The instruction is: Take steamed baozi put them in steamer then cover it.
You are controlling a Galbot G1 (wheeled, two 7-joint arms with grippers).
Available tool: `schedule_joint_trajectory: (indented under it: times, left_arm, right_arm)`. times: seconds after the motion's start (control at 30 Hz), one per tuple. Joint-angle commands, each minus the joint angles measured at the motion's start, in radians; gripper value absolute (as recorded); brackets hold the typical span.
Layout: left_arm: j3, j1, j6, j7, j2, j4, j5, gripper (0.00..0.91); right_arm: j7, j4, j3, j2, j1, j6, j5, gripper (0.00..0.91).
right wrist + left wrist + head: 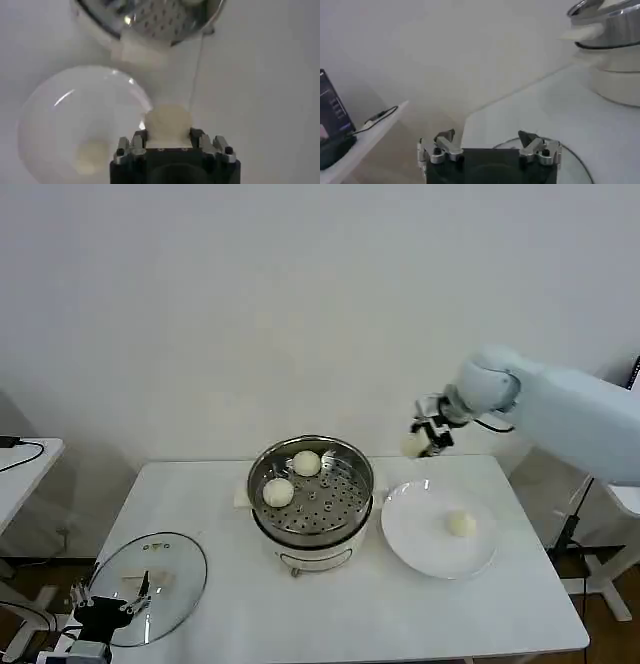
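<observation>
Above the far edge of the round white plate (437,534), the right gripper (428,436) clasps a cream-white dough bun (414,446); the shiny perforated steel steamer (311,484), holding two buns, sits to its left.

Left wrist view: left gripper (489,145), fingers spread, hovers over the clear glass cover (575,165).

Right wrist view: the clasped bun (168,122) hangs above the plate's (75,115) edge.

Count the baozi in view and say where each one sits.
4. Two lie in the steamer: one at the back, one nearer the front-left. One rests on the white plate at. One is held in the right gripper at.
</observation>
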Motion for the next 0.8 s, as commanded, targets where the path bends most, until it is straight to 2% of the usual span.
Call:
schedule_joint_trajectory:
  times: [0.03, 0.2, 0.4, 0.63, 0.8]
  left_arm:
    - [-0.008, 0.004, 0.003, 0.002, -0.006, -0.013, 0.002, 0.907]
    - [-0.019, 0.008, 0.004, 0.002, -0.012, -0.016, 0.002, 0.907]
    - [-0.031, 0.015, 0.003, 0.002, -0.024, -0.023, 0.002, 0.907]
    - [-0.051, 0.02, 0.002, 0.002, -0.029, -0.023, -0.003, 0.907]
    - [-0.053, 0.019, -0.001, 0.002, -0.032, -0.012, -0.003, 0.907]
  right_arm:
    - [-0.014, 0.01, -0.037, 0.222, 0.064, 0.043, 0.053, 0.574]
    - [-0.043, 0.001, -0.033, 0.294, 0.028, 0.127, 0.033, 0.574]
    - [-0.065, 0.012, -0.046, 0.344, -0.018, 0.205, -0.036, 0.574]
    - [-0.07, 0.012, -0.08, 0.35, -0.063, 0.302, -0.143, 0.574]
    - [-0.055, 0.007, -0.093, 0.344, -0.087, 0.349, -0.22, 0.574]
